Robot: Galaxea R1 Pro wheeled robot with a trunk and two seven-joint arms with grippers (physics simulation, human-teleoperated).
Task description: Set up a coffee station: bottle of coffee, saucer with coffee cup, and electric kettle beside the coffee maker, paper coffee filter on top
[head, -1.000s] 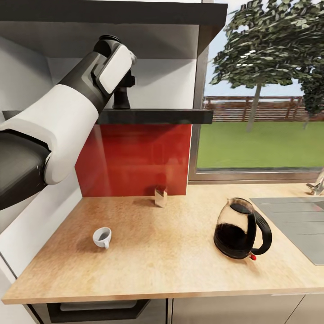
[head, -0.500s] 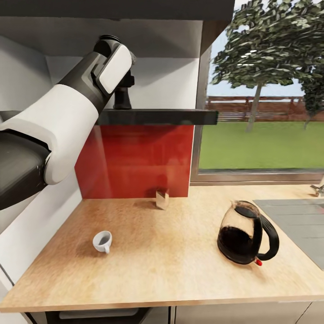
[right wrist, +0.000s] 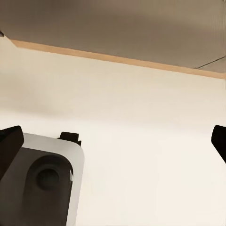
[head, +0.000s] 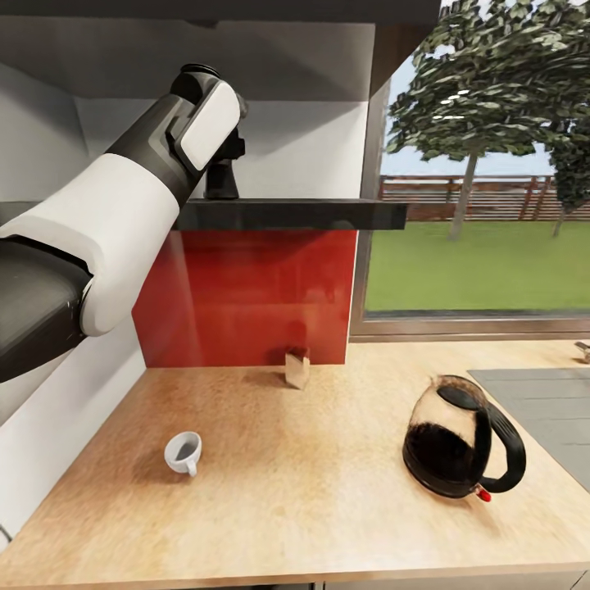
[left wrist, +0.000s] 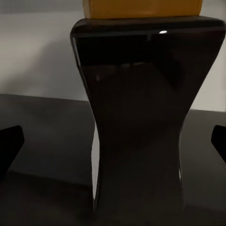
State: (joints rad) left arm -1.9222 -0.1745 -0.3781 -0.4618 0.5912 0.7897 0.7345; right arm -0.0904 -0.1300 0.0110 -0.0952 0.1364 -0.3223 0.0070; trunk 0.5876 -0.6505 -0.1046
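1. The bottle of coffee [left wrist: 139, 122] stands upright on the dark kitchen shelf [head: 311, 215], and in the left wrist view it looms close: a dark, glossy, waisted body with an orange-yellow band at its upper end. No label or writing can be read on it.
2. The left gripper [left wrist: 113, 141] is spread wide, one dark fingertip [left wrist: 9, 141] out at each side of the bottle, well apart from the glass and holding nothing.
3. From the head view, the left arm [head: 123, 205] reaches up to the shelf, and the bottle's dark lower part [head: 221, 182] shows just past the wrist.
4. Below the shelf lies the wooden countertop [head: 328, 508], backed by a red panel [head: 246, 295].
5. Under the bottle, well below, sits a white coffee cup [head: 183, 452]; a small brown box [head: 297, 369] rests against the red panel.
6. Far off toward the window [head: 483, 164] stands the glass kettle [head: 459, 451], dark liquid inside, black handle.
7. The right gripper [right wrist: 113, 141] is open too, empty, over a pale surface.
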